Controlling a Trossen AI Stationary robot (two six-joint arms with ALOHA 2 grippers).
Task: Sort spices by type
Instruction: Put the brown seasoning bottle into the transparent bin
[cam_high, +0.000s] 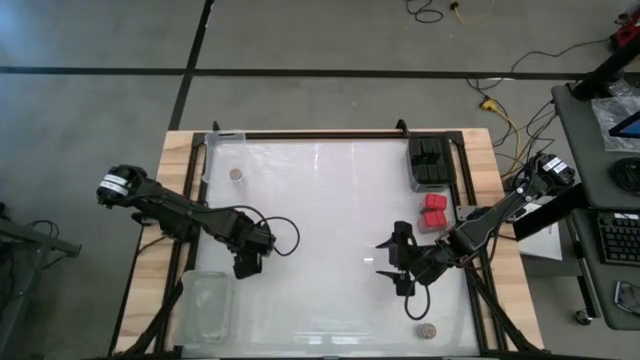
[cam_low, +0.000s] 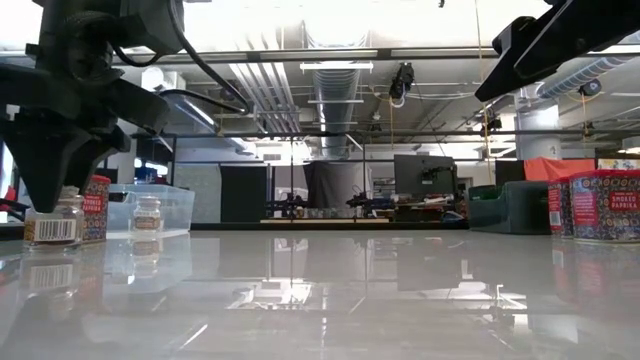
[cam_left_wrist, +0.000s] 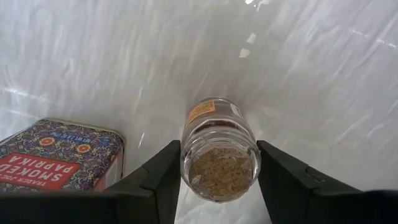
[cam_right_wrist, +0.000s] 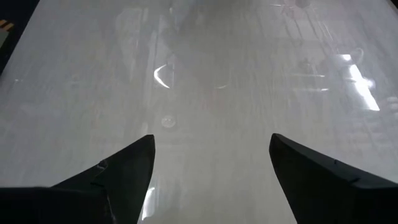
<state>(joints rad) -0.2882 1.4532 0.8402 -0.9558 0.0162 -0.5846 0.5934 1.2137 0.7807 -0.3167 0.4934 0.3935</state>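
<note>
A round jar (cam_left_wrist: 219, 155) is gripped by the left gripper (cam_left_wrist: 217, 180), beside a paprika tin (cam_left_wrist: 59, 155); the right gripper (cam_right_wrist: 211, 168) is held wide over the glossy desk (cam_high: 330, 200)

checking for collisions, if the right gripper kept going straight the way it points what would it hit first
Probably nothing close: the right gripper has open fingers over bare table, and the way ahead looks free as far as its wrist view shows.
</note>
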